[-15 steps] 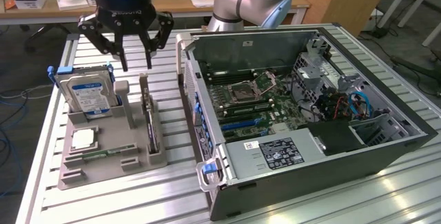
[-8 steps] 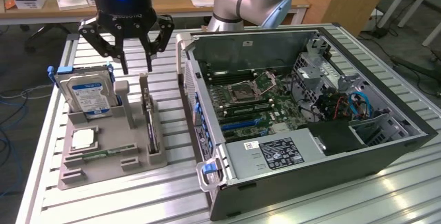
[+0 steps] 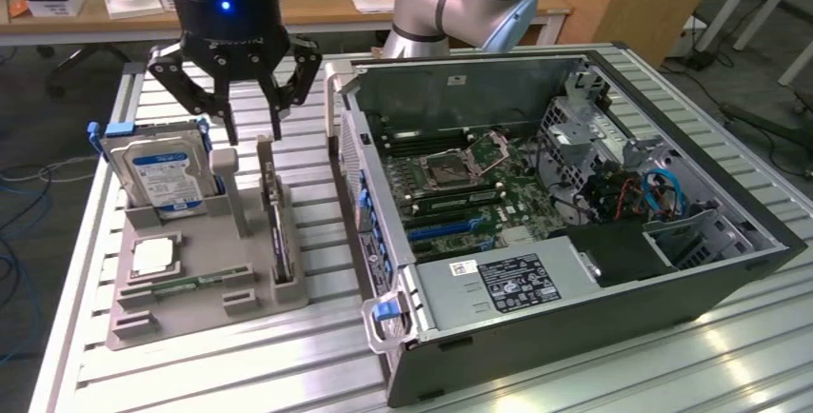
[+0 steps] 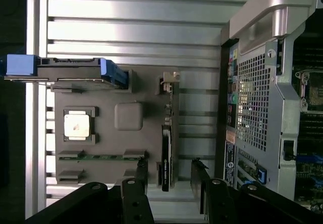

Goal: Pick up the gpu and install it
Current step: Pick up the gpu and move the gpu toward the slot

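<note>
The gripper hangs with its black fingers spread wide and nothing between them, just above the far end of the grey holder that sits on the slatted aluminium table. The gpu stands on its long edge in a narrow slot along the holder's side nearest the computer case, its silver end bracket at one end. In the wrist view the fingers flank the card's other end, one on each side, with a clear gap to it. On the same holder, the hard drive (silver, blue label, blue plastic carrier) stands upright in its own slot on the side away from the case, the processor lies flat in a square recess, and a memory stick lies just beside that. The case lies open on the exterior view's right, motherboard exposed.
</note>
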